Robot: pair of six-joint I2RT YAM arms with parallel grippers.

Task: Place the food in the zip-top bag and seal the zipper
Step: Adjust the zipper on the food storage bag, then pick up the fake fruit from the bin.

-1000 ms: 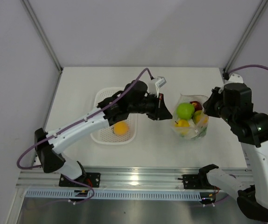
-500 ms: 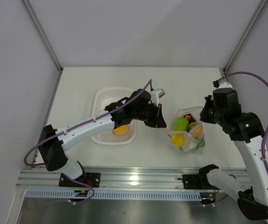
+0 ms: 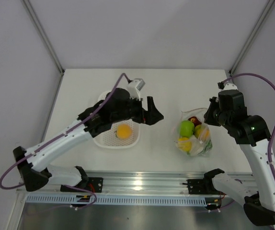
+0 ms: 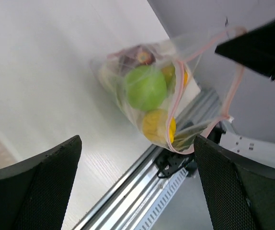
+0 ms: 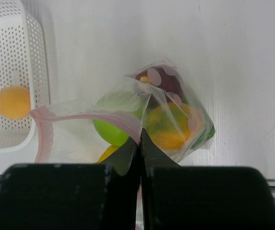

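My right gripper point(image 5: 140, 139) clamped on the pink zipper point(image 5: 80, 114) edge of the zip-top bag point(image 5: 70, 139), bag sagging just below it with most of the food point(image 4: 145, 87) inside, my left gripper point(image 3: 153, 113) spread wide and empty, well apart to the bag's left, one orange fruit point(image 3: 123, 131) lying in the white basket point(image 3: 104, 100) beside it

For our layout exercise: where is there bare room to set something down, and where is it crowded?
Bare: table behind basket and zip-top bag, and the gap between them. Crowded: around the bag, pinched by the right gripper; the open left gripper hangs beside the basket.
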